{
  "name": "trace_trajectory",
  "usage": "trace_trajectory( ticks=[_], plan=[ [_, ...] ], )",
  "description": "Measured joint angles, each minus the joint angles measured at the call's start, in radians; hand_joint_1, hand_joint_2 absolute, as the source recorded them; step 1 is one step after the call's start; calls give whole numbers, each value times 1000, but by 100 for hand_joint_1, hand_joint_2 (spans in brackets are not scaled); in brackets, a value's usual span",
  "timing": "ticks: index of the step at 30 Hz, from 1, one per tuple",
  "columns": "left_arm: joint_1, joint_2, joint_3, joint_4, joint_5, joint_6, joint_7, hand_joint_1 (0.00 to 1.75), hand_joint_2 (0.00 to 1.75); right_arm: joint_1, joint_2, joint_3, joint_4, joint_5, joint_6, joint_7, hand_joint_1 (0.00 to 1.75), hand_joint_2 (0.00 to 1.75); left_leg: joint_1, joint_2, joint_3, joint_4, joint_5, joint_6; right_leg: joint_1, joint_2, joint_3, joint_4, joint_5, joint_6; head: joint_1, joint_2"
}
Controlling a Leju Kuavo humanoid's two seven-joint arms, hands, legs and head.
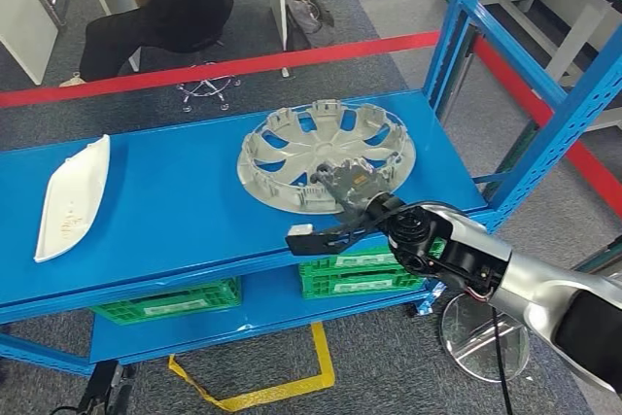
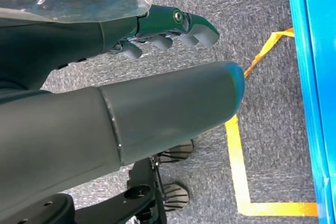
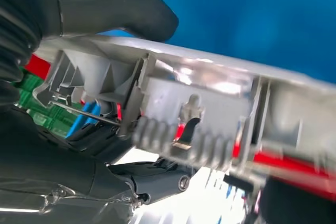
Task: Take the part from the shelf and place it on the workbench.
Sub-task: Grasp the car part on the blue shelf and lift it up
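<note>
Wheel cover (image 1: pixel 327 155) lies on the blue shelf (image 1: pixel 184 201); our right hand (image 1: pixel 352 187) clasps its near rim, fingers above, thumb beneath. Lifting and carrying to the workbench remain. Our left hand (image 2: pixel 174 30) hangs loosely spread.

Grey carpet floor (image 1: pixel 381 366) with red tape (image 1: pixel 220 67), yellow tape (image 1: pixel 293 391).

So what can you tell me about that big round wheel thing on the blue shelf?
The wheel cover is a round, pale grey disc, plastic by its look, with spokes and open gaps fanning from the centre and small clips around its rim. It lies inner side up on the blue shelf, near the right end. The right hand grips its near edge, thumb on one face and fingers on the other.
</note>
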Motion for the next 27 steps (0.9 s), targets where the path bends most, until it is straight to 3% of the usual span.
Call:
trace_trajectory(
  ticks=[7,17,27],
  plan=[
    [1,0,0,0,1,0,0,0,0,-39,27,-76,-118,-109,2,4,175,175,0,0,-2,0,-1,0,0,0,-1,0,-1,0,0,0],
    [11,0,0,0,13,4,-12,0,0,-80,57,-130,-193,-376,-4,6,175,175,0,-1,-2,0,-1,0,0,-1,-2,0,-1,0,0,0],
    [25,1,0,0,21,14,-32,0,0,-116,95,-174,-215,-747,-167,-49,175,175,0,0,-3,0,-1,-1,0,0,-3,0,-1,0,0,0]
  ],
)
